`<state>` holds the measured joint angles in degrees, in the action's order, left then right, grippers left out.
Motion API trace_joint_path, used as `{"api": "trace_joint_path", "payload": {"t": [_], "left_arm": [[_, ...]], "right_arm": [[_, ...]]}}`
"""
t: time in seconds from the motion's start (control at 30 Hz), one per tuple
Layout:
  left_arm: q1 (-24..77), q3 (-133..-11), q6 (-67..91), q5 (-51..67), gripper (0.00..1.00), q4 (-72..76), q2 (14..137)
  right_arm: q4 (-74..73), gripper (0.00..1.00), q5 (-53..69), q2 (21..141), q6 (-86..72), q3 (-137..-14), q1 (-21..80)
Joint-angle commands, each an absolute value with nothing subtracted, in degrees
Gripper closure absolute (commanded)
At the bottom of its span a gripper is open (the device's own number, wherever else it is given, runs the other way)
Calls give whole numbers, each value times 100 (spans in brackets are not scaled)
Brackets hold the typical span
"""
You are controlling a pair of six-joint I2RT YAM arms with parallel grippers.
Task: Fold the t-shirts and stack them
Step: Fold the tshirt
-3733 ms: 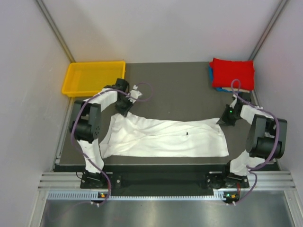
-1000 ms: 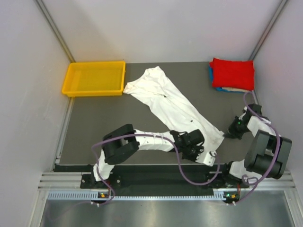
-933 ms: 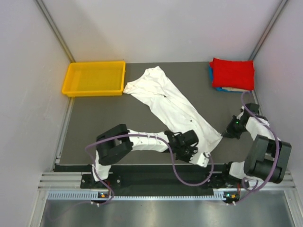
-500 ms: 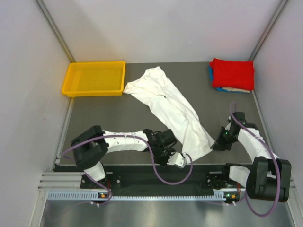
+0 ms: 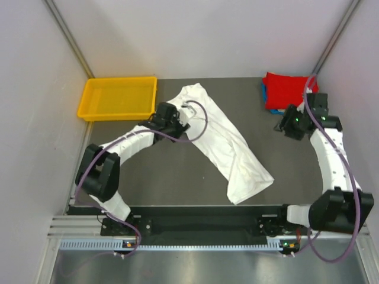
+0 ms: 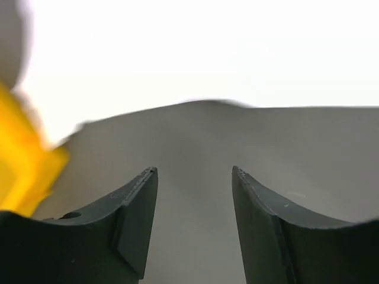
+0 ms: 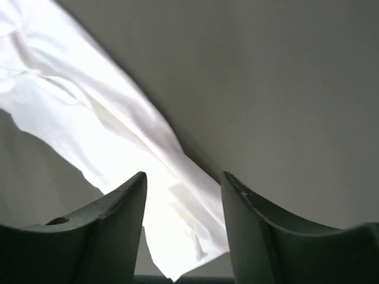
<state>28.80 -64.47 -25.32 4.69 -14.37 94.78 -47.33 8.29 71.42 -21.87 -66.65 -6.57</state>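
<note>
Listing: tray [image 5: 118,97], yellow, far-left corner of table [image 5: 148,171]. Left tool [image 6: 194,174], jaws apart, empty, by the upper-left edge of the white shirt [image 5: 228,148]. White shirt, rumpled, lying diagonally across mid-table. Right tool [image 7: 183,177], jaws apart, empty, just beside the folded stack. Red shirt [image 5: 290,90] topmost, far-right corner.

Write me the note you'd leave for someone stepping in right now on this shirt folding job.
Left gripper: open, empty, at the far end of the white shirt.
Right gripper: open, empty, near the stack.
The white shirt lies loose in a diagonal strip on the table, not held.
The stack sits in the far right corner, red on top.
Done: the stack's shirts are folded.
Left: fold the white shirt small and place it on the stack.
</note>
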Motion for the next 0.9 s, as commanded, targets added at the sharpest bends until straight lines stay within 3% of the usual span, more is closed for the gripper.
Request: {"api": "trace_joint_path", "payload": {"t": [0.0, 0.17, 0.4, 0.5, 0.77, 0.87], "left_arm": [[2341, -6520, -2523, -571, 42, -457, 9938], [1565, -7688, -2048, -230, 41, -501, 10774], [1538, -8244, -2399, -26, 38, -457, 11925], [1538, -8568, -2549, 202, 36, -605, 12373], [1564, -9316, -2531, 88, 36, -975, 13191], [1600, -9711, -2549, 53, 46, -1186, 13525]], "right_arm": [[-3799, 45, 1554, 8597, -1724, -7789, 164], [-3692, 42, 1766, 11114, -1661, -10437, 975], [-2060, 41, 2312, 14174, -3266, -13486, 1318], [-1182, 42, 2119, 15167, -4083, -13834, 1485], [-1, 45, 2013, 16127, -5440, -13939, 1784], [315, 54, 1873, 16286, -5773, -13983, 1863]]}}
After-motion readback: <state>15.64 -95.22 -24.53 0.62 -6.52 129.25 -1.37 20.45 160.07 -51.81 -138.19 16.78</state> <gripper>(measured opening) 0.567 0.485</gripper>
